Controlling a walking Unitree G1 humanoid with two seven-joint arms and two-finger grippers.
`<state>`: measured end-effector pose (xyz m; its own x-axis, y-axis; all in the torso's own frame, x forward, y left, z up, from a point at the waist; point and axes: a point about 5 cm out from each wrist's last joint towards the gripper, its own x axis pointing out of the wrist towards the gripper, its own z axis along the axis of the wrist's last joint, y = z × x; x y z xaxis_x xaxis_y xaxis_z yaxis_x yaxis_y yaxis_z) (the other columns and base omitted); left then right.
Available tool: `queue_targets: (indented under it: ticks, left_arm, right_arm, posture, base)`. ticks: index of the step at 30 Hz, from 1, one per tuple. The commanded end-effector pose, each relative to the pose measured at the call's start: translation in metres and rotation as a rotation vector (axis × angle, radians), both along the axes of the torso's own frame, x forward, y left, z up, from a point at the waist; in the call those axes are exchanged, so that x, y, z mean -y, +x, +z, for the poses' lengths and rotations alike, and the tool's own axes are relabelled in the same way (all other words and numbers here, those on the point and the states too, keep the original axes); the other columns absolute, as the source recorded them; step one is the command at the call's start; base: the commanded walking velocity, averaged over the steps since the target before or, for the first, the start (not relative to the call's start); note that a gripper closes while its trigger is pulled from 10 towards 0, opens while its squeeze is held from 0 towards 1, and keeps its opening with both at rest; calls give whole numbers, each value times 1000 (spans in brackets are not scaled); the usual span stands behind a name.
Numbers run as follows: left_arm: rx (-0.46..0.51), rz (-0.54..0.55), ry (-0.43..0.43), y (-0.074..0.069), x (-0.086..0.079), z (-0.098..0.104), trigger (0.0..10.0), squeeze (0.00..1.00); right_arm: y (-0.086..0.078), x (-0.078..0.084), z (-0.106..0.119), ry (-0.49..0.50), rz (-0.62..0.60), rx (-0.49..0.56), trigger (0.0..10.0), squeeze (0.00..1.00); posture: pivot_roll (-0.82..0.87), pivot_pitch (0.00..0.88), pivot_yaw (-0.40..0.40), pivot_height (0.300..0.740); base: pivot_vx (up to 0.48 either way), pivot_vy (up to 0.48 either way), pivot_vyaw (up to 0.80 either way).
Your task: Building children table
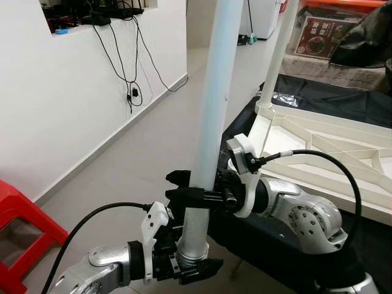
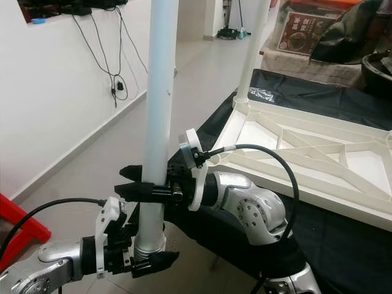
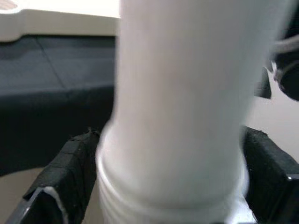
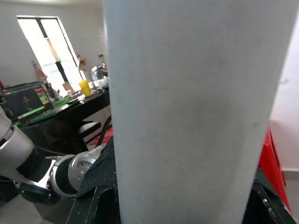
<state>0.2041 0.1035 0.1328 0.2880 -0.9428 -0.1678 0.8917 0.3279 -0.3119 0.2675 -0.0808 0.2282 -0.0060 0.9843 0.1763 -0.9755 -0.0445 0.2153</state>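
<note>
Left eye view: a pale tube-shaped table leg [image 1: 211, 122] stands upright in the foreground. The left tool [image 1: 193, 260] is clenched around the leg's ribbed lower end, its black fingers [image 1: 205, 269] on either side. Just above it, the right tool [image 1: 187, 191] grasps the same leg from the right. Behind the leg and to its right, the white tabletop [image 1: 331, 150] lies upside down on a black cloth [image 1: 343, 101], ribs showing, with a second leg [image 1: 278, 49] standing at its far left corner. Left of the leg, a red stool [image 1: 18, 229] sits by the white wall [image 1: 61, 104], cables [image 1: 125, 67] hanging down it.

Right eye view: the same scene, with the silver right arm [image 2: 251, 205] reaching to the leg from the tabletop's side.

Left wrist view: the leg's threaded end sits between two black pads [image 3: 67, 163], very close and blurred; the tabletop's edge lies beyond it.

Right wrist view: the leg, close up, with a monitor [image 4: 25, 100] and the left arm [image 4: 70, 172] beyond it.
</note>
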Motion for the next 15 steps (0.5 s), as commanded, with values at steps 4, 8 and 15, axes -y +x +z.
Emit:
queue_targets:
  ticks: [4, 8, 15]
  left_arm:
    - [4, -25, 17, -5, -3, 1, 10000, 0]
    - [28, 18, 23, 1, -11, 4, 10000, 0]
    - [157, 247, 23, 23, -26, 13, 10000, 0]
  right_arm:
    - [10, 12, 7, 8, -69, 42, 0, 0]
    - [23, 27, 8, -1, -186, 60, 0, 0]
    - [53, 57, 17, 29, -501, 94, 0, 0]
  posture:
    - [94, 49, -1, 740]
    - [96, 45, -3, 740]
    - [97, 36, -8, 740]
  base:
    - [0, 0, 0]
    - [0, 0, 0]
    - [0, 0, 0]
